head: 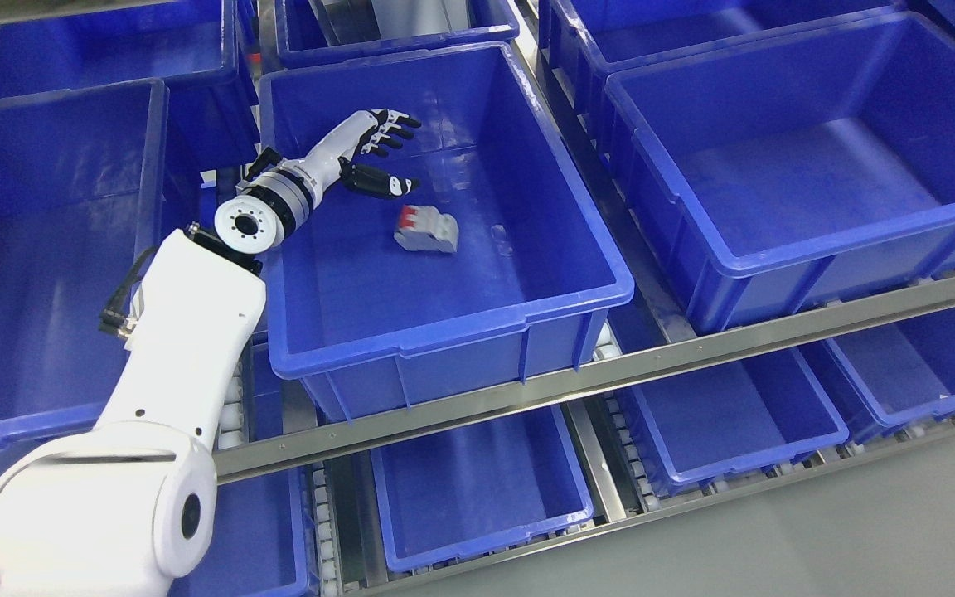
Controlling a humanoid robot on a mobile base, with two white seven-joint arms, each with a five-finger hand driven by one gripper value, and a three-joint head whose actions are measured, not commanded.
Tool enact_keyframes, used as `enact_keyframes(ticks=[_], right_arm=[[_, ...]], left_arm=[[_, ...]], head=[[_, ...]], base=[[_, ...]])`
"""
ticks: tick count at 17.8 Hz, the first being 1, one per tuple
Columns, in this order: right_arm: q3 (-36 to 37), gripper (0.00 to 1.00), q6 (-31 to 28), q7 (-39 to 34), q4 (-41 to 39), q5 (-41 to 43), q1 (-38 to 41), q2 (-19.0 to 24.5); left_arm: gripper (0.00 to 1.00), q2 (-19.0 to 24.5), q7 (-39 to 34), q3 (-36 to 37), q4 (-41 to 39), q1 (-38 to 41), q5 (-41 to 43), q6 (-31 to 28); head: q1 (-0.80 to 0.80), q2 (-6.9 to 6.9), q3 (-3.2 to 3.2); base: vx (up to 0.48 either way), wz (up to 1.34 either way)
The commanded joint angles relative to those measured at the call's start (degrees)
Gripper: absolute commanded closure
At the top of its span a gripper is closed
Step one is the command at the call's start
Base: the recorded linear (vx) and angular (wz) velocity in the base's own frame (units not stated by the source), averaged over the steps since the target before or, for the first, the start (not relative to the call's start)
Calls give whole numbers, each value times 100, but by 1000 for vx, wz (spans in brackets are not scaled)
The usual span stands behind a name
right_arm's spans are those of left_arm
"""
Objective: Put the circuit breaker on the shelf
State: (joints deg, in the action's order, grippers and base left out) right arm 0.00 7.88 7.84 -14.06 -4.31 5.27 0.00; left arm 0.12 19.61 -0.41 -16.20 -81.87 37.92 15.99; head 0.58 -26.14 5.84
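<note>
A big blue bin sits in the middle of the rack, on the upper level. Everything here is told from that bin.

Inside the bin, on its flat floor, lies the circuit breaker. It is a small gray block with red switches on one end. It lies a bit past the middle of the floor, toward the back wall, and it touches none of the walls. It is tipped over on its side, not standing up.

The left hand is also over the bin, near the back left corner. Its arm is white and comes up from the lower left, crossing over the bin's left wall. The hand's black fingers are spread out and straight, and the thumb sticks out toward the breaker. The hand holds nothing. The thumb tip is near the breaker but not touching it; there is a gap of blue floor between them.

To the left of the bin is another blue bin, and to the right is one more. More blue bins stand behind it. A shiny metal rail runs along the front of the bin, just below its front wall. Under that rail, on the lower level, are more blue bins.

The right hand does not show.
</note>
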Motion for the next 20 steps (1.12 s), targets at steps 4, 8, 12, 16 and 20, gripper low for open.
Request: enact_keyframes(ticks=[4,8,12,16,20], right_arm=[[-114,0,-1236,-1,0,0,0,-100],[-114,0,-1236,-1,0,0,0,-100],[-114,0,-1236,-1,0,0,0,-100],[-114,0,-1236,-1,0,0,0,-100],[-114,0,-1236,-1,0,0,0,-100]], left_arm=[[15,88,-1299,-1115,-287,-495,-755,-173],[1,88,-1434,-1752,-1310,-401,-2383,-1113],[1,88,-1372,-1604,-3936,1047,-2823,-1816],[0,88,-1372,-761,-6092,2418,-3291,-1950],[0,88,-1364,-242,-6887,3379,-3308,-1731]], head=[[0,0,0],[0,0,0],[0,0,0],[0,0,0],[0,0,0]], base=[[-5,5],[-54,34],[-116,-8],[-163,22],[-239,112]])
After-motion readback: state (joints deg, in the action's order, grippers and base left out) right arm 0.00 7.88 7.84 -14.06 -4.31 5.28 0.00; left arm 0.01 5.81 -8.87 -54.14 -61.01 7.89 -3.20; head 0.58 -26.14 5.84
